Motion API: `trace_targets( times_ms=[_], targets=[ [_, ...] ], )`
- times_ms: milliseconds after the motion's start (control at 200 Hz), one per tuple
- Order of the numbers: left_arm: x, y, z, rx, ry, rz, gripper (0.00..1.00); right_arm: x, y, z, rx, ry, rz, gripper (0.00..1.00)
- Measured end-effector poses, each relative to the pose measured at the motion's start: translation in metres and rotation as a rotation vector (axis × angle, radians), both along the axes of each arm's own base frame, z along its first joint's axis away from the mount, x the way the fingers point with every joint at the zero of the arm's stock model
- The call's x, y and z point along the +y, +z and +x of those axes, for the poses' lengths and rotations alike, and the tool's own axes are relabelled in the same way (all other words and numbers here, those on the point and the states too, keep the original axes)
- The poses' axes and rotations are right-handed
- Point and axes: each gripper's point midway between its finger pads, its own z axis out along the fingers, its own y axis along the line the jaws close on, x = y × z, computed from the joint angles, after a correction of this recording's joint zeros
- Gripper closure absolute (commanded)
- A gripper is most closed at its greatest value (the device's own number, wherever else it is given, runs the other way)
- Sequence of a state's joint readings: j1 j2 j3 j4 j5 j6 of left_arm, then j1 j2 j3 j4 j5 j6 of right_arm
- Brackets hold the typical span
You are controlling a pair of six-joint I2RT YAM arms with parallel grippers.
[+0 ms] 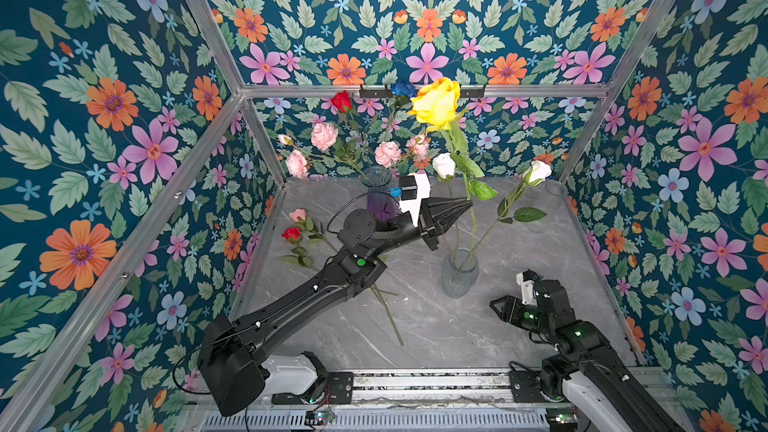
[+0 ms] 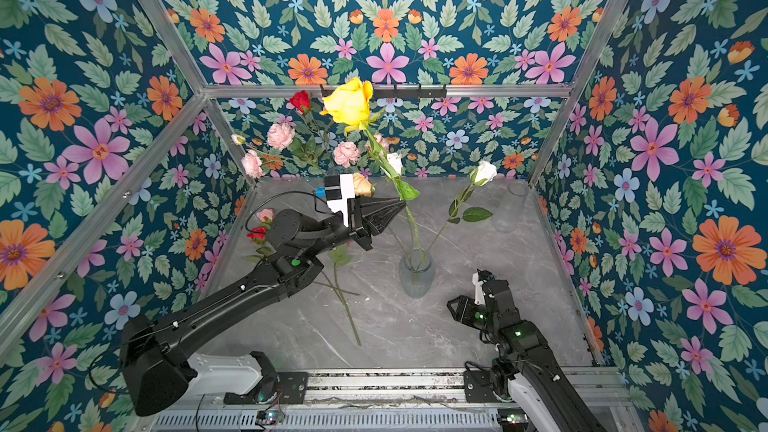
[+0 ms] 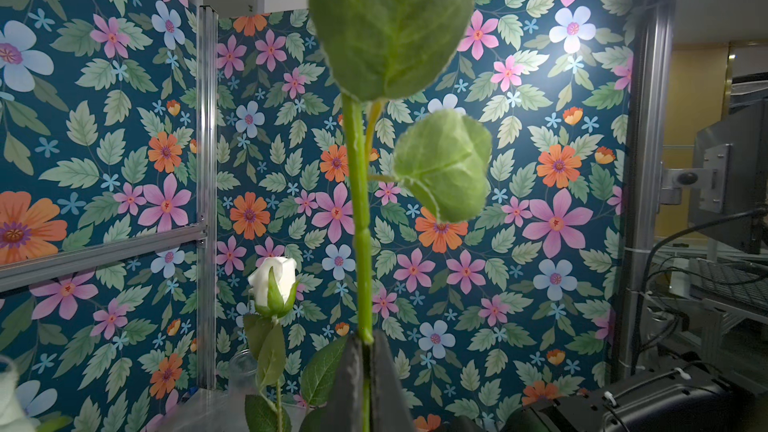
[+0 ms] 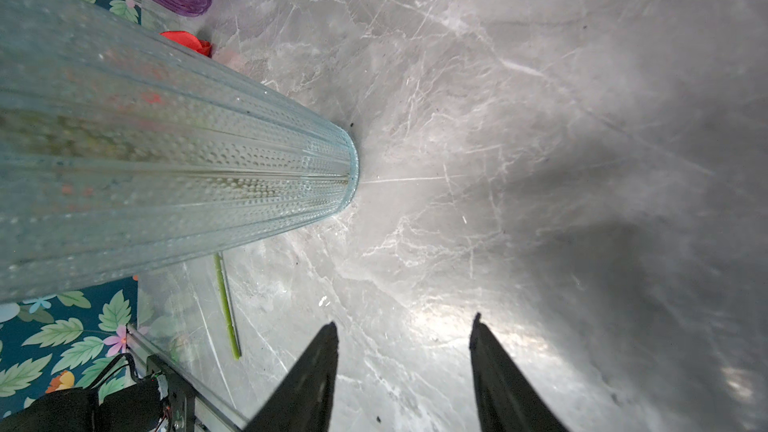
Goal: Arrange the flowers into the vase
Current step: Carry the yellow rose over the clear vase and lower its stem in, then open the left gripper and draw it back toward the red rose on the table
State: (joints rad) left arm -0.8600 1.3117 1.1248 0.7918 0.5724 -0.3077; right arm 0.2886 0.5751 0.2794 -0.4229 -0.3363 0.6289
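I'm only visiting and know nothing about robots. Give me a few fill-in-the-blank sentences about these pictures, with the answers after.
1. The left gripper is shut on the stem of a rose whose bloom is ___.
2. The right gripper is open and holds ___.
3. The pink carnations stand in a vase whose colour is ___.
4. Next to the red rose lying on the table lies another bloom, coloured ___.

Missing words: yellow; nothing; purple; pink.
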Motion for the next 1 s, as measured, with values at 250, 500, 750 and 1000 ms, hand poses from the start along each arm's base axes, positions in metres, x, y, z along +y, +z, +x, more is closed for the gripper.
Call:
trace_targets(
  times_ms=[250, 500, 750, 1000],
  targets=[
    [-0.017, -0.037, 0.017, 0.063, 0.016, 0.087, 1.0, 0.0, 0.001, 0.0, -0.004, 0.0, 0.001, 0.47],
    [-0.031, -0.07, 0.029, 0.119, 0.018, 0.162, 1.0, 0.0, 0.001, 0.0, -0.007, 0.0, 0.002, 0.47],
    [-0.042, -0.098, 0.04, 0.182, 0.024, 0.235, 1.0, 0.0, 0.001, 0.0, -0.007, 0.0, 0.002, 0.47],
    [-0.047, -0.115, 0.047, 0.219, 0.043, 0.301, 0.79, 0.0, 0.001, 0.0, -0.005, -0.002, 0.004, 0.47]
  ],
)
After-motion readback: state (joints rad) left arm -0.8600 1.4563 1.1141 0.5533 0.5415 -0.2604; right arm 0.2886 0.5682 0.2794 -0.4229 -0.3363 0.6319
